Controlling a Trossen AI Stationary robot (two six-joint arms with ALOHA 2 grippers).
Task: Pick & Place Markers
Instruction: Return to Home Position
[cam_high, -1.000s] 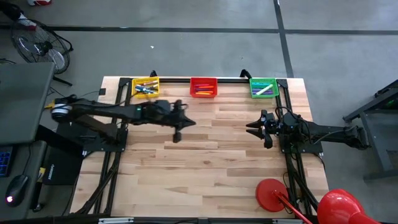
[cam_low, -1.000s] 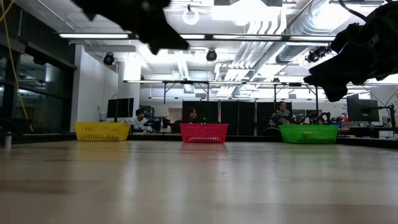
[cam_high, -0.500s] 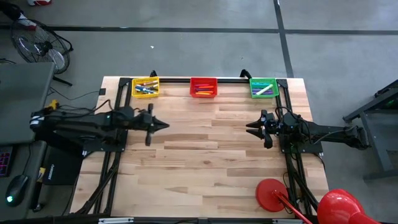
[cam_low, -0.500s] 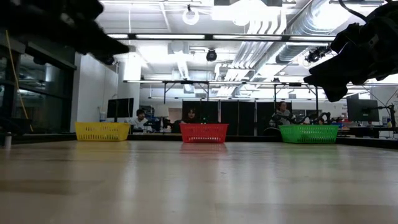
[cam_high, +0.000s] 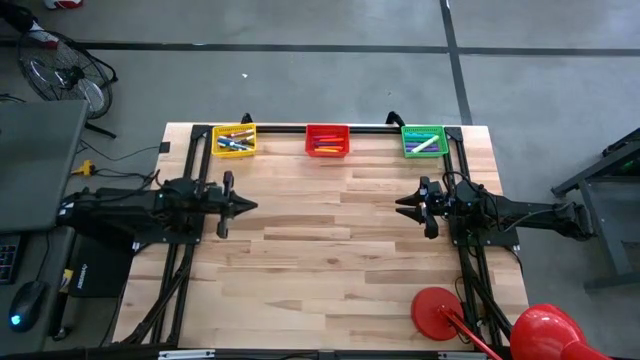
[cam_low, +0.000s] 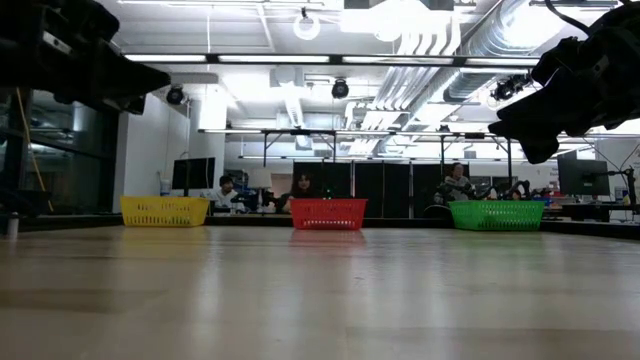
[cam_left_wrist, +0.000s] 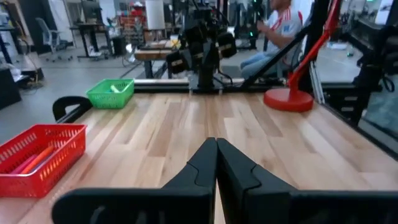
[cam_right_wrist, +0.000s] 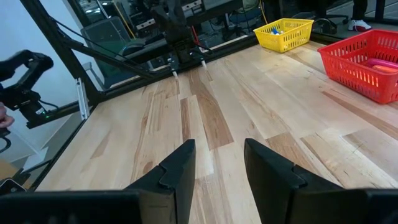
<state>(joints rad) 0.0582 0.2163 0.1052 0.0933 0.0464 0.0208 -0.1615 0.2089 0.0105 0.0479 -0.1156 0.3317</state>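
Observation:
The markers lie in three mesh baskets at the table's far edge: some in the yellow basket (cam_high: 233, 141), some in the red basket (cam_high: 327, 140), some in the green basket (cam_high: 423, 140). An orange marker (cam_left_wrist: 34, 160) shows through the red basket's wall. My left gripper (cam_high: 254, 205) (cam_left_wrist: 216, 143) hovers shut near the table's left edge, pointing level toward the right, with nothing in it. My right gripper (cam_high: 398, 207) (cam_right_wrist: 219, 149) hovers near the right edge with a gap between its fingers, and nothing is between them.
Dark frame rails (cam_high: 196, 180) run along the table's left, right and far edges. A red round stand base (cam_high: 436, 310) sits at the near right corner. Bare wooden tabletop (cam_high: 330, 240) lies between the two arms. People sit in the room beyond the far edge.
My left gripper has drawn back from the table's middle toward its left edge and sunk somewhat, staying shut. Nothing on the table has moved.

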